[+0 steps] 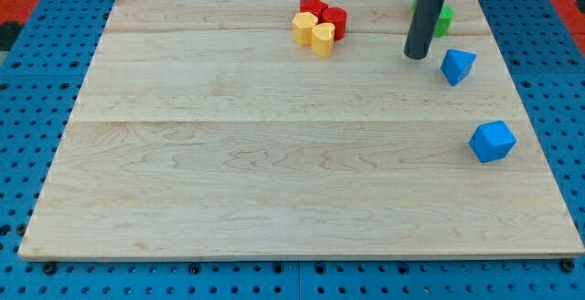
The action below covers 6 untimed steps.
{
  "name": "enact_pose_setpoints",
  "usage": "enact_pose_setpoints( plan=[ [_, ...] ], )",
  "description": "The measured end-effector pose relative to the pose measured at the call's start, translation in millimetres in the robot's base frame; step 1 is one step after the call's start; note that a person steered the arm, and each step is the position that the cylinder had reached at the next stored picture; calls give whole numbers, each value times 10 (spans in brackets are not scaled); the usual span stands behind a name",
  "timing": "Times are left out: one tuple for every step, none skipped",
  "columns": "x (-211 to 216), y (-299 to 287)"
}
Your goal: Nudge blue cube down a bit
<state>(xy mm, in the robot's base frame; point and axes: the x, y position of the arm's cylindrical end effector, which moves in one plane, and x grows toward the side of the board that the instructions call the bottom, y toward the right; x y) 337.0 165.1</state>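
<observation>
Blue cube (pixel 493 141) sits at the frame's right edge, mid-height, tilted corner-on, bright faces, on the wooden board (pixel 274 154). Farther up: blue wedge-like block (pixel 457 65), then my tip (pixel 417 56) just left of it. No claw fitted, nothing held; green block (pixel 443 18) behind rod, red/yellow cluster (pixel 319 26) top centre.

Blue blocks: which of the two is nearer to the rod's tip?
The upper blue block, a wedge-like shape just right of my tip. The blue cube lies lower, near the board's right edge.

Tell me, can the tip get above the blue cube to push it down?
Probably yes. My tip sits up and left of the blue cube; the blue wedge lies right of my tip, but bare board runs below it.
</observation>
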Motion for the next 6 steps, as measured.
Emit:
enact_pose_setpoints(
  plan=[
    [479, -28],
    [789, -28],
    [813, -2],
    [1024, 378],
    [1112, 638],
    [1112, 652]
  ],
)
